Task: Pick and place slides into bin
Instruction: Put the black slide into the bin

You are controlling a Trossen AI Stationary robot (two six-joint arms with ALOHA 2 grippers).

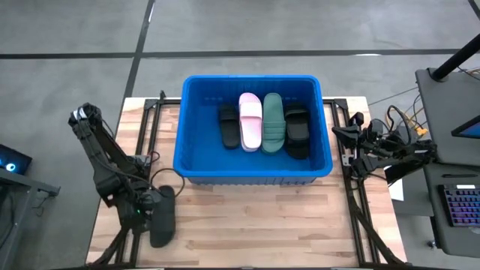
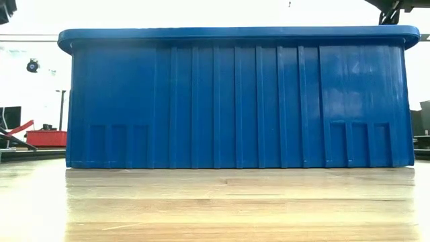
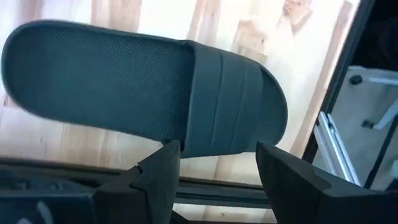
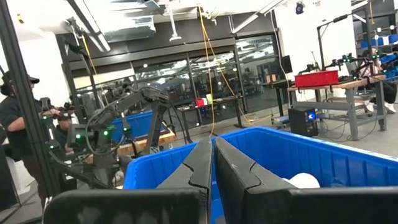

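The blue bin (image 1: 253, 169) stands at the middle of the wooden table; it also shows in the low view (image 2: 235, 101). In it lie a black slide (image 1: 229, 125), a pale pink one (image 1: 250, 121), a dark green one (image 1: 273, 122) and another black one (image 1: 297, 130), side by side on its floor. A dark slide (image 1: 162, 217) lies sole down on the table at the near left. My left gripper (image 1: 142, 204) is part open at that slide's long side, its fingers by the ribbed strap (image 3: 230, 93). My right gripper (image 4: 212, 163) is shut and empty, just past the bin's right wall. My left gripper's part-open fingers (image 3: 163, 165) show at the long edge of the dark slide at its strap end (image 3: 211, 146), coming from the table's left. Whether they touch it, I cannot tell. The slide lies flat on the table.
Black frame rails (image 1: 150, 120) run along the table's left and right edges. A side desk with a keyboard (image 1: 459, 204) and cables stands to the right. A person (image 4: 12, 118) shows in the room beyond the table. Bare wood (image 1: 262, 225) lies in front of the bin.
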